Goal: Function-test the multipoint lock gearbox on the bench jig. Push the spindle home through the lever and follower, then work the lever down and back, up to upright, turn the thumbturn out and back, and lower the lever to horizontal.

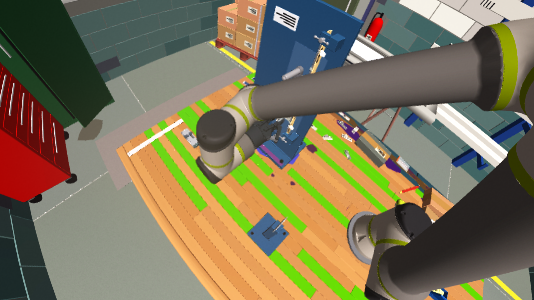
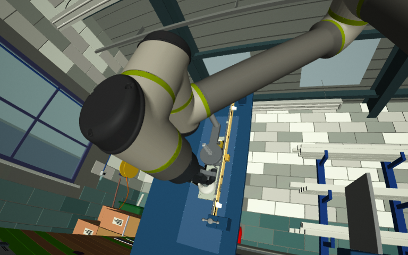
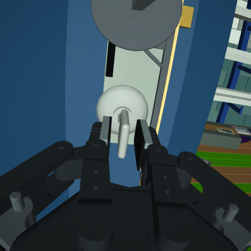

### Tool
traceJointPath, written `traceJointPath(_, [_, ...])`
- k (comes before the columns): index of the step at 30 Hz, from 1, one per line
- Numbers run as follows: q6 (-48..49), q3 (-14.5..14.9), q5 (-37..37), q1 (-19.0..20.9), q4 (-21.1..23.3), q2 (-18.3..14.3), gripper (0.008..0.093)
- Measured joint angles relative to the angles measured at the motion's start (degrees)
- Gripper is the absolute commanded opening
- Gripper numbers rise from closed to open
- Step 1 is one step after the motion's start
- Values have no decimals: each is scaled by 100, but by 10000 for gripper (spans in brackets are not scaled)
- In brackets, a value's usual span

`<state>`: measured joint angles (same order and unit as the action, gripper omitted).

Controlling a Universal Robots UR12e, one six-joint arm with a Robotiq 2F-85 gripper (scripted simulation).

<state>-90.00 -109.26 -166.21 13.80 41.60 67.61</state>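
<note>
The blue jig panel (image 2: 192,192) stands upright on the bench and carries the pale gearbox case (image 3: 131,70) with its brass faceplate strip (image 2: 224,159). The grey lever rose (image 3: 136,22) sits above. The lever (image 2: 214,129) points up from its hub. Below the rose is the round white thumbturn base (image 3: 122,107). Its paddle (image 3: 123,133) stands vertical in the wrist camera. My gripper (image 3: 122,136) is at the thumbturn with a finger on each side of the paddle. It is open and holds nothing.
The jig panel is directly in front of my fingers. A blue clamp (image 2: 217,222) sits on the panel below the gearbox. A small blue fixture plate (image 1: 269,232) lies on the wooden bench. Small parts (image 1: 350,131) lie scattered beside the jig. Cardboard boxes (image 1: 242,22) stand behind it.
</note>
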Motion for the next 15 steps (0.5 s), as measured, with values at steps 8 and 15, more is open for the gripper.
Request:
traceJointPath(8, [0,3,1,0,0,2,280])
traceJointPath(15, [0,39,54,51,-13,-21,280])
